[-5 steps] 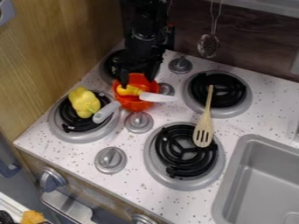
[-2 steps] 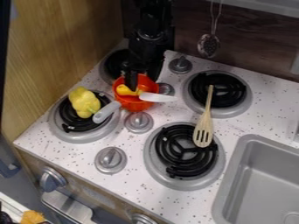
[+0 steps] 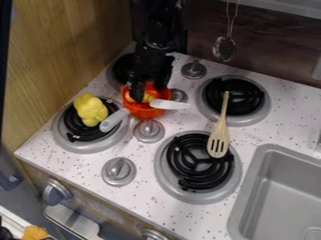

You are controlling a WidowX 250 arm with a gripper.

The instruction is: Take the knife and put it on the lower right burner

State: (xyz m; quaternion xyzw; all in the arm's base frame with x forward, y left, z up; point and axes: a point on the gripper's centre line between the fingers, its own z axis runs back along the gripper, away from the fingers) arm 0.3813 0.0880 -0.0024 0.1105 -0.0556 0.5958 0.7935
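The black gripper (image 3: 149, 92) hangs at the upper left over the red pot, open, its two fingers apart with part of the pot visible between them. One finger reaches down inside the pot's left side. The knife (image 3: 171, 104) lies with its yellow handle in the pot, partly covered by the gripper, and its white blade pointing right across the rim. The red pot (image 3: 143, 112) has a grey handle toward the lower left. Black coils mark the lower right burner (image 3: 186, 165), where the slotted end of a wooden spatula (image 3: 218, 137) rests on the upper right part.
A yellow pepper (image 3: 91, 109) sits on the lower left burner, close to the pot's handle. The upper right burner (image 3: 233, 97) lies under the spatula's handle end. Knobs (image 3: 149, 131) stand between the burners. A grey sink (image 3: 276, 192) is at the lower right.
The gripper has shifted slightly and turned over the pot, and its left finger now sits lower, over the yellow handle. The knife, pot, pepper and spatula have stayed put.
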